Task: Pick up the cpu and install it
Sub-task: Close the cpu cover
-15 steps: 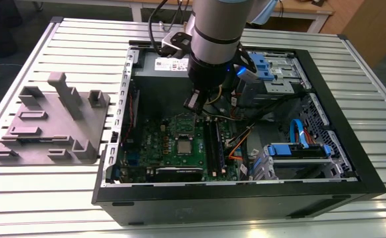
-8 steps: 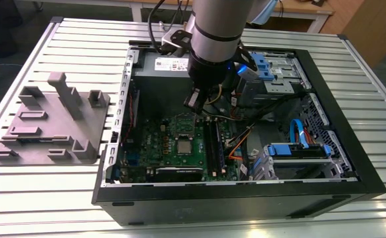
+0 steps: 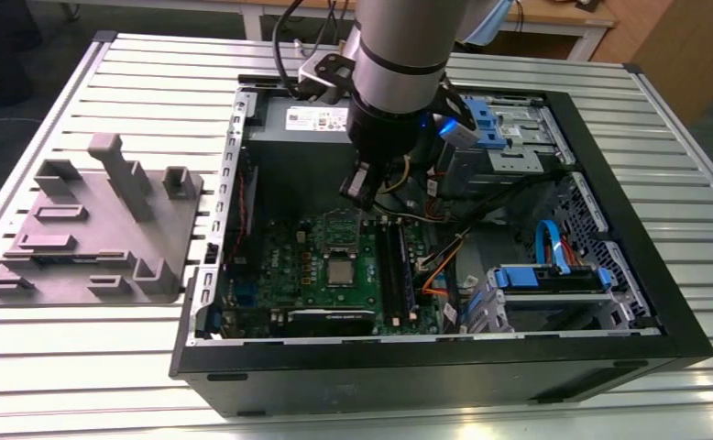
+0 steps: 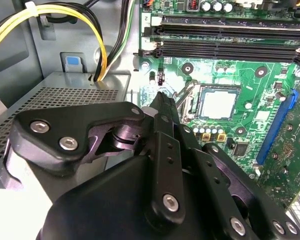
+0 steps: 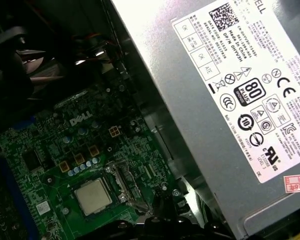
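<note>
Silver-grey square cpu (image 4: 218, 103) lies flat in its metal-framed socket (image 4: 190, 100), apparently installed; the black claw (image 4: 160, 98) hovers nearby, closed together and empty.

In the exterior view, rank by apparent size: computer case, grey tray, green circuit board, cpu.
Largest to smallest:
computer case
grey tray
green circuit board, partly covered by a card, so its place below the tray is unsure
cpu
</note>
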Controlling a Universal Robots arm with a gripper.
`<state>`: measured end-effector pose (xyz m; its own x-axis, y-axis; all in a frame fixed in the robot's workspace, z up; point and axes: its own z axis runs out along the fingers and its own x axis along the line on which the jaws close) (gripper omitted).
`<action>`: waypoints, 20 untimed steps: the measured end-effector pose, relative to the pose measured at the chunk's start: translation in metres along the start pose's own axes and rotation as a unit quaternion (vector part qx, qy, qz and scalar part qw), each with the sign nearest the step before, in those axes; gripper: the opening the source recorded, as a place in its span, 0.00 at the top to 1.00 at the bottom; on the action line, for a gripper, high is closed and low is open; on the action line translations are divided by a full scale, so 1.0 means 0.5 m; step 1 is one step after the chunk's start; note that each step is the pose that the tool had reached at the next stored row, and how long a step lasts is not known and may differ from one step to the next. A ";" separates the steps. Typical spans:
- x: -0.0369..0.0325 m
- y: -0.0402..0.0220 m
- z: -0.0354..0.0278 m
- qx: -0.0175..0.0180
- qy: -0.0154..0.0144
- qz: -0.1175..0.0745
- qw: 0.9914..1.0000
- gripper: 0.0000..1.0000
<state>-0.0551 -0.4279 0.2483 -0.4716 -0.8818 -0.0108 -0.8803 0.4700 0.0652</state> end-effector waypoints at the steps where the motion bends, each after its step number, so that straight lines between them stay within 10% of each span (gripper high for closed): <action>1: 0.000 0.000 0.000 0.000 0.000 0.000 1.000 0.90; 20: 0.006 -0.003 -0.005 0.000 0.000 -0.002 1.000 0.90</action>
<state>-0.0551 -0.4311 0.2508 -0.4674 -0.8840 -0.0107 -0.8825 0.4658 0.0652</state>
